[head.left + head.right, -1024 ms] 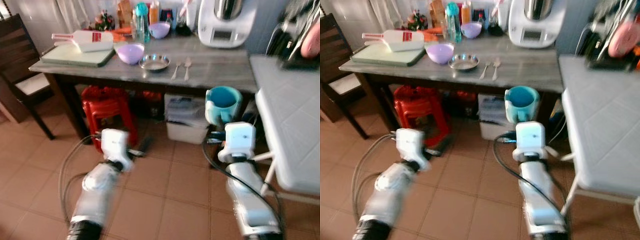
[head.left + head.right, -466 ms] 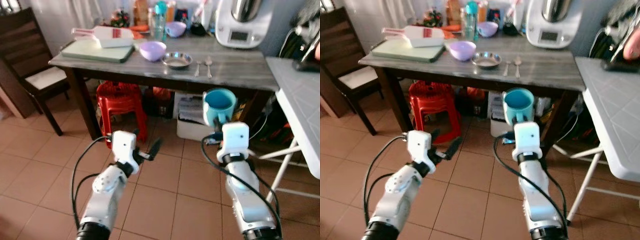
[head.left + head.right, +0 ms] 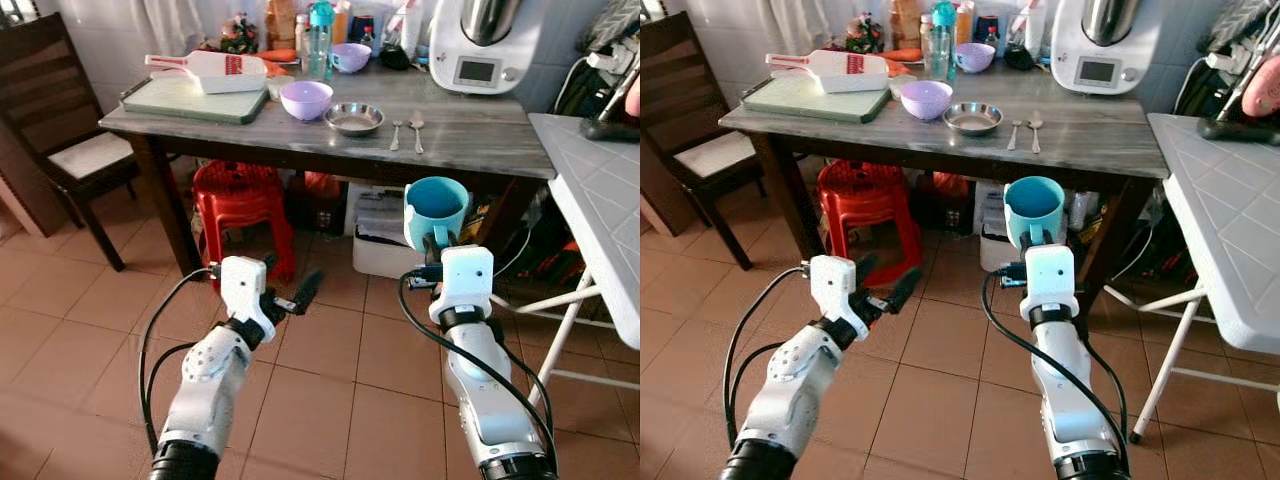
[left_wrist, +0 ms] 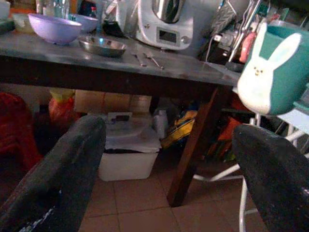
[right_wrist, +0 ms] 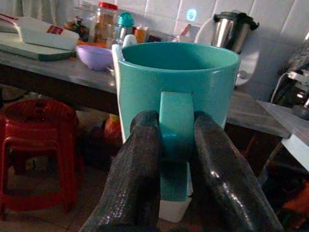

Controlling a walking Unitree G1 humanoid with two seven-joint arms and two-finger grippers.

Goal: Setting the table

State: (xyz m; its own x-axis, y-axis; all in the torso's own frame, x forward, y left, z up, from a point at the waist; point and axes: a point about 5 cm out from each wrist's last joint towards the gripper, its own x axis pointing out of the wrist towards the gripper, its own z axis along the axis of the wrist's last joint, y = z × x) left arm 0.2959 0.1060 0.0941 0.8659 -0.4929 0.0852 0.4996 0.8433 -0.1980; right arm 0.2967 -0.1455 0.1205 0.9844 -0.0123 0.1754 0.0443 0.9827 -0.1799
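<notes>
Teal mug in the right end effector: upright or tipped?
Upright. The teal mug has its open mouth facing up, and the right end effector pinches its handle from the side. The inside looks empty where it is visible.

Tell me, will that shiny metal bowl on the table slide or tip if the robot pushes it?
The metal bowl looks shallow and wide, so it would probably slide on the smooth table rather than tip. It seems thin, so likely light. Its shiny rim might be slippery for the fingers.

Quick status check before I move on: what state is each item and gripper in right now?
teal mug: upright, held off the table by its handle.
right gripper: shut on the mug handle.
left gripper: open, holding nothing.
purple bowl: upright on the table.
steel dish: upright beside the bowl.
</notes>
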